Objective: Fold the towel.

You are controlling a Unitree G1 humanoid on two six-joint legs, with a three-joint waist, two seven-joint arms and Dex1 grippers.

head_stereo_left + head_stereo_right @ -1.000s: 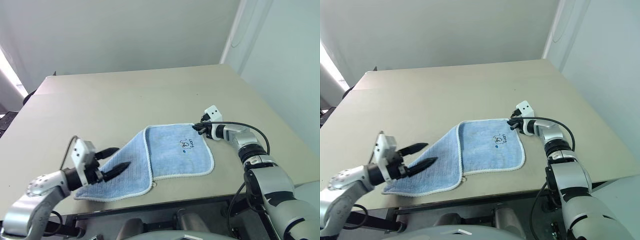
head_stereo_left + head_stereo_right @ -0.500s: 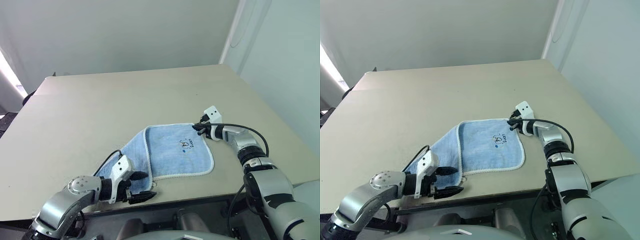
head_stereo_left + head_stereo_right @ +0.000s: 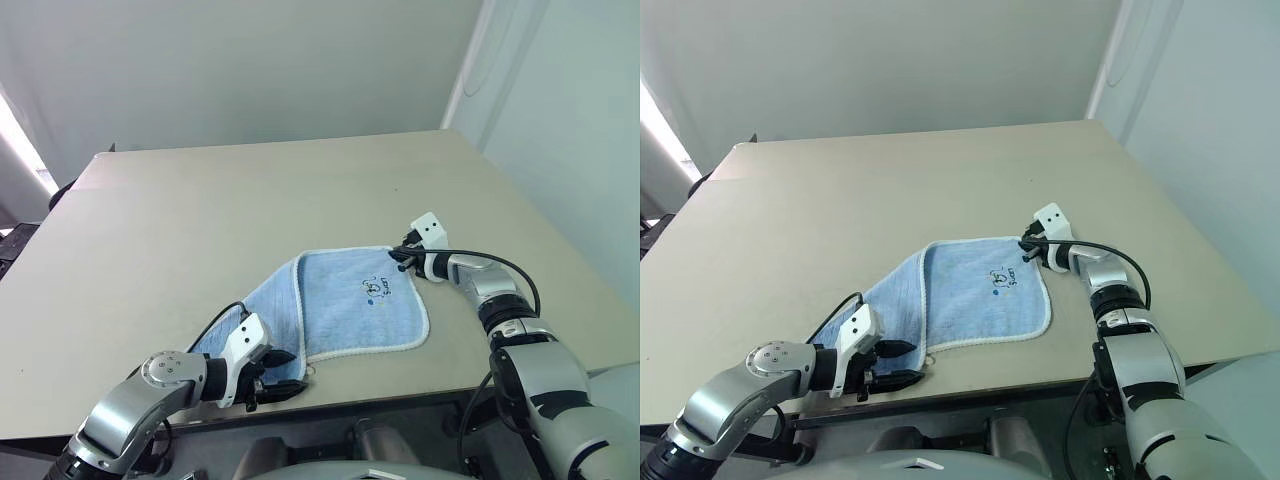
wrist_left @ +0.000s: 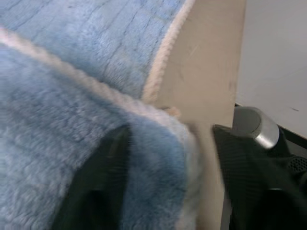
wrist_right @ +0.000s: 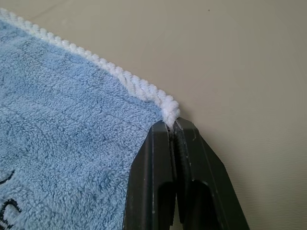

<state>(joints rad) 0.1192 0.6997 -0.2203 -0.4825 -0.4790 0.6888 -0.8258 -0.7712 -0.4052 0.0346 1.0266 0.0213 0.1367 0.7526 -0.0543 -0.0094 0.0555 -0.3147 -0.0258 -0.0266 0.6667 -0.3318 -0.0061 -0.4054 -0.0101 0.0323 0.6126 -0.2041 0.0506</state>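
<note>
Towel (image 3: 360, 300), light blue with white stitched edging, lies on the beige table (image 3: 250, 200) near its front edge, around the middle from left to right. Its left part is folded over itself, so a white-edged flap runs diagonally across the cloth; the small dark emblem (image 3: 376, 287) with a blue dot faces up on the flat right part. Right pincer (image 3: 403, 258) is at the towel's far right corner, its 2 black fingers (image 5: 165, 158) pressed together on the white edging of that corner, pinning it just above the table. Left pincer (image 3: 276, 374) sits low at the near left corner by the table's front edge; the left wrist view shows its 2 fingers (image 4: 108, 177) partly apart, with the folded blue corner and its edging between them. They do not yet clamp the cloth.
</note>
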